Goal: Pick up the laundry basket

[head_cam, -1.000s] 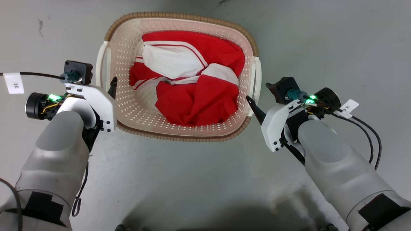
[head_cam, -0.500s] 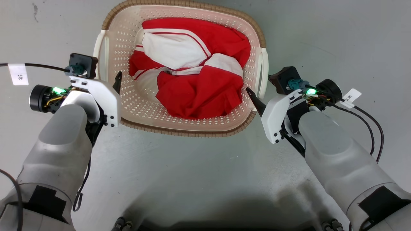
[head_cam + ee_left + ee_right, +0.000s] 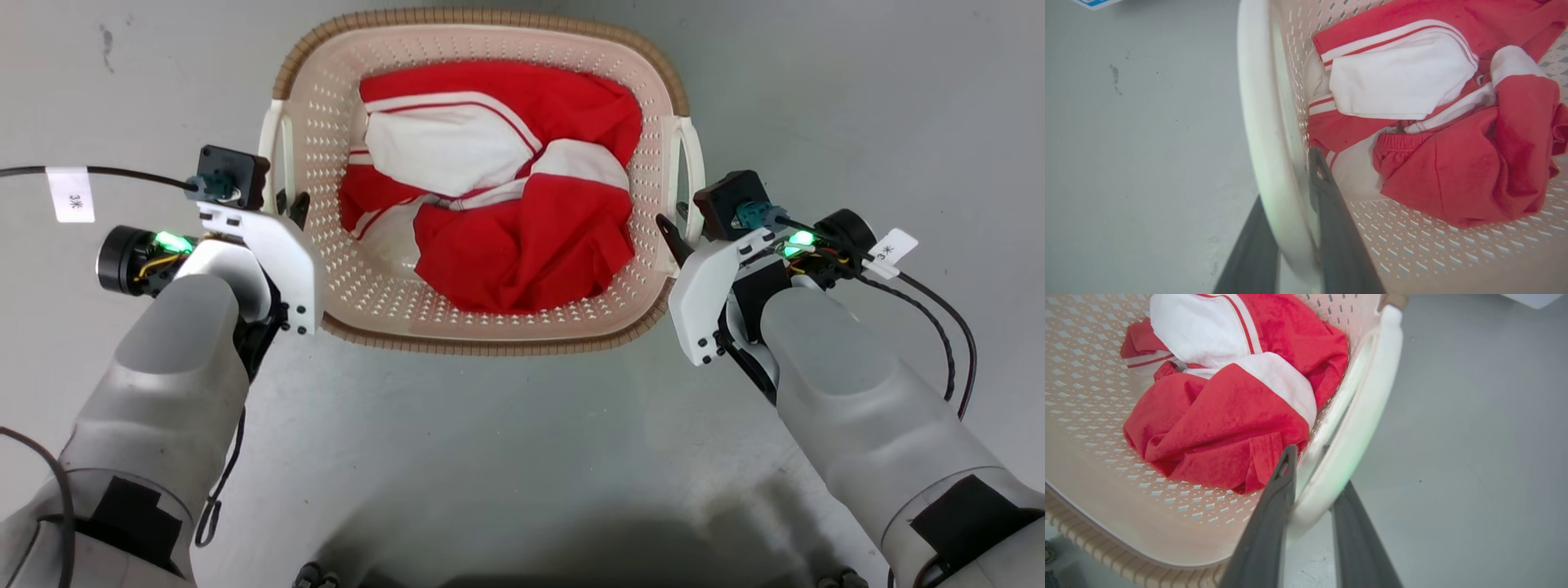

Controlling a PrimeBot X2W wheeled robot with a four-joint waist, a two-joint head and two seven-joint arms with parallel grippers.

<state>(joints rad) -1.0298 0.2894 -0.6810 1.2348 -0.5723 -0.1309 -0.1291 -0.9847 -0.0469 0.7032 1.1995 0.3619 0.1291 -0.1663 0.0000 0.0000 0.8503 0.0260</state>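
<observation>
From the head camera you had the laundry basket straight ahead, grey floor around it and red and white clothes heaped inside. That camera had shifted since 0.5 s before, so the basket's new place in the view told you little, though it did look about the same size. What had changed was that both your grippers had closed. The right one's dark finger had pointed in over the basket's wall, and it now sat up by the right handle. Your left gripper was beside the left handle, as before.

In the left wrist view your 2 fingers lay 1 on each side of the left handle, both against it, clamped.

In the right wrist view the 2 fingers straddled the right handle. The inner 1 touched it, but a sliver of floor showed beside the outer 1, so I could not tell whether that grip was tight.
</observation>
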